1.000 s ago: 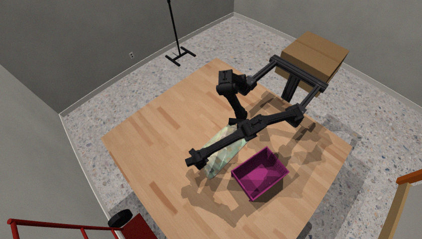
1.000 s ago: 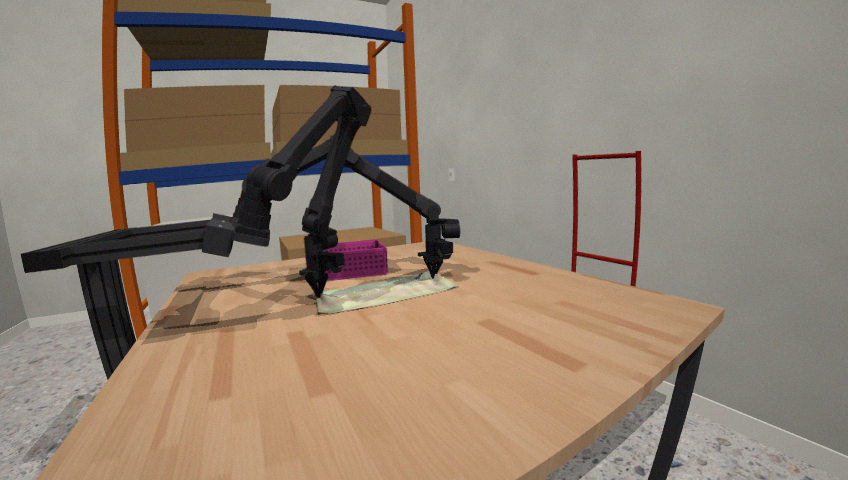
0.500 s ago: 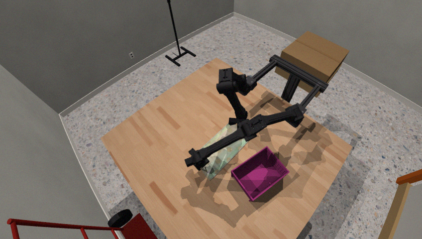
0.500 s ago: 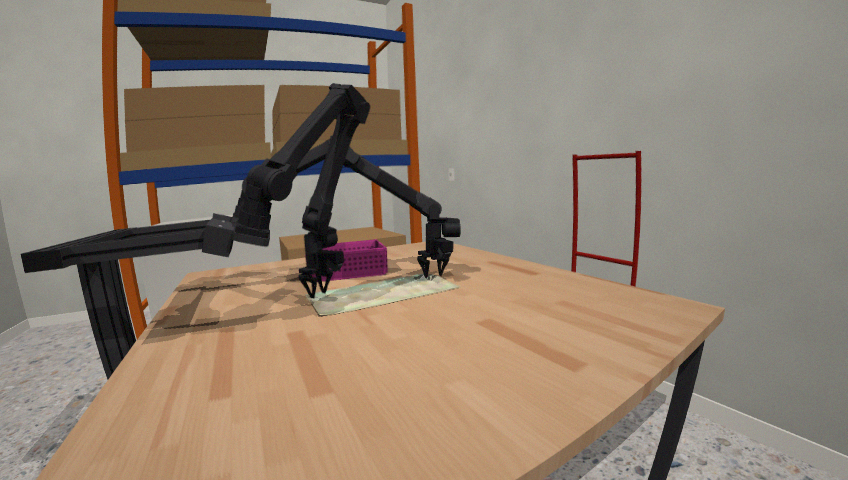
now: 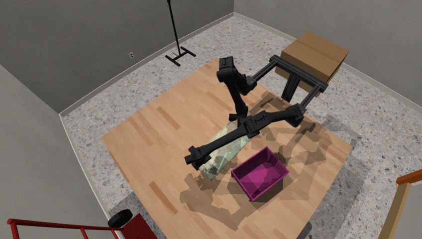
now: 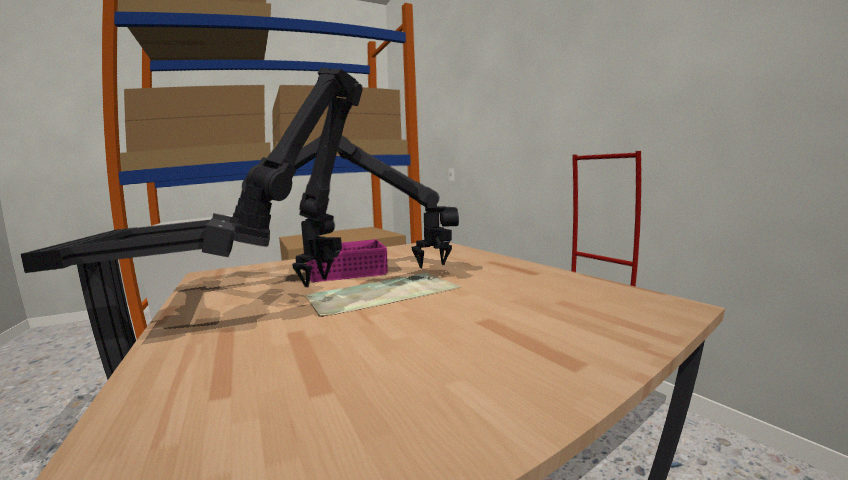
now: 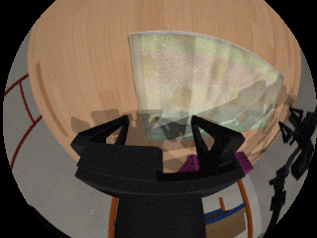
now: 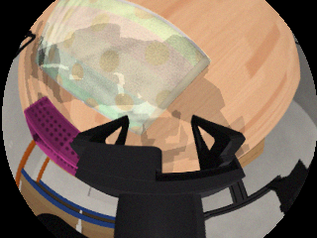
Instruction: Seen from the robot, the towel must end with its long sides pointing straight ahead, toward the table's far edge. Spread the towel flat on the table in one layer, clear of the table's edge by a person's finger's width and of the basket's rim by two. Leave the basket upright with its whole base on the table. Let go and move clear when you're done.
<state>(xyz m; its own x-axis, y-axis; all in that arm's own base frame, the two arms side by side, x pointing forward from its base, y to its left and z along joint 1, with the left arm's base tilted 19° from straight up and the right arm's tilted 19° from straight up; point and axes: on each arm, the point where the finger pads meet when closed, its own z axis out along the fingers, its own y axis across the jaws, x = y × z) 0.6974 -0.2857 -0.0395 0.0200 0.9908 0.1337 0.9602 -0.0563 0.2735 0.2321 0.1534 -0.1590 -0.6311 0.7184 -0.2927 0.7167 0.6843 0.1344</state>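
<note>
Left gripper [image 5: 197, 166] [image 6: 432, 261] [image 7: 160, 118] and right gripper [image 5: 241, 121] [image 6: 314, 279] [image 8: 159, 118] stand open, holding nothing; towel [image 5: 229, 150] [image 6: 380, 295] [image 7: 188, 79] [image 8: 109, 59] lies spread at basket's [image 5: 249, 159] [image 6: 357, 262] [image 7: 190, 164] [image 8: 52, 130] 10 o'clock (top view); release appears complete, so retract vertically.
</note>
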